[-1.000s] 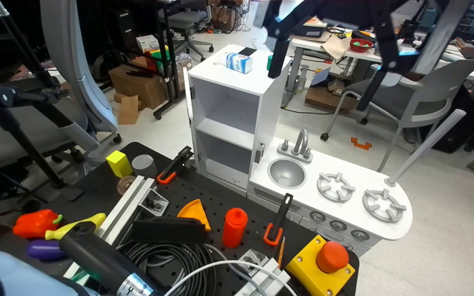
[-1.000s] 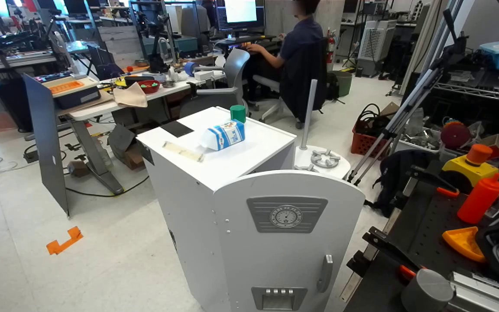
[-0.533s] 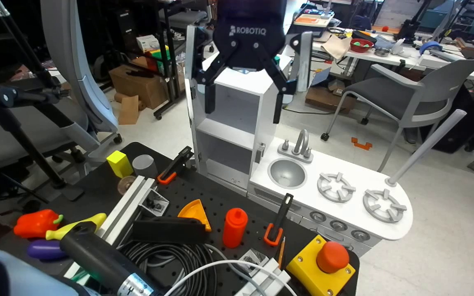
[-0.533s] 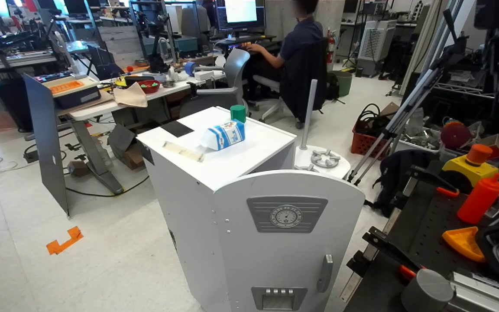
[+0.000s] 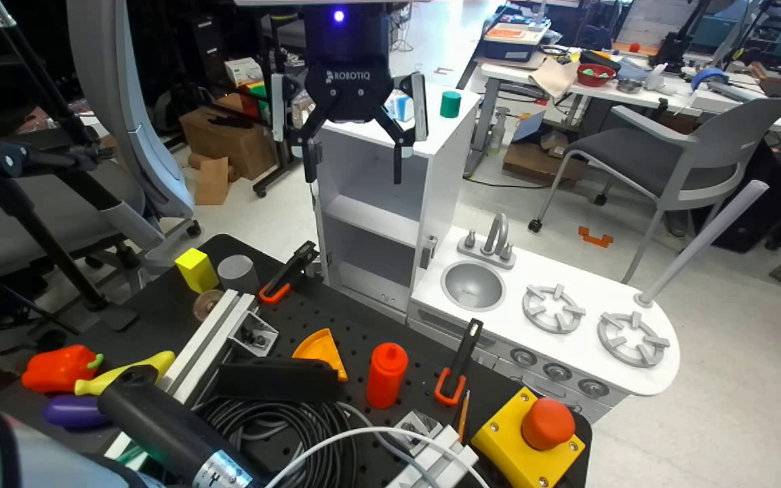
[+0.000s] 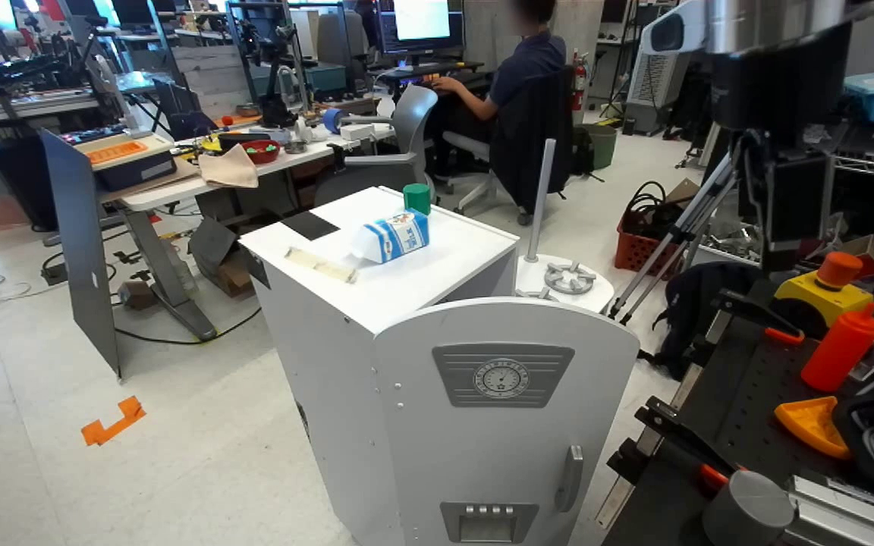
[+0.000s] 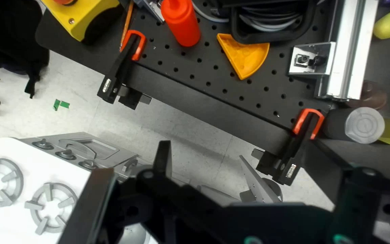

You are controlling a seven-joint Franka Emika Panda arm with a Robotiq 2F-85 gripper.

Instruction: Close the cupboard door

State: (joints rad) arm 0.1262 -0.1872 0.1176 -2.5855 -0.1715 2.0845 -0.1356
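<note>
The white cupboard (image 5: 446,179) stands with its shelves (image 5: 371,220) in plain sight, its door (image 6: 505,447) swung out from the front. Your gripper (image 5: 354,175) hangs in front of the cupboard's upper part, as an exterior view sees it, its fingers (image 5: 310,163) spread wide and holding nothing. Seen facing the door, the gripper is higher and off to the right, with a clear gap between the two; seen toward the shelves, one fingertip crosses the line of the door's edge. In your wrist view the door appears nearly edge-on, between the two fingers in the picture.

The door is a tall, flat, pale grey panel with an arched top. Facing it, you see a darker grey upper plate (image 6: 543,375) shaped like a trapezoid and, farther down, a narrower lower plate (image 6: 487,527) with a recess and a row of four small knobs. A vertical grey handle (image 6: 571,478) stands near the free edge.

Set in the upper plate is a round dial (image 6: 501,378) with a pointer, its ring of marks too small to read. Pale lettering (image 5: 348,76) on your gripper's dark body reads "ROBOTIQ," beside a small logo (image 5: 329,76).
</note>
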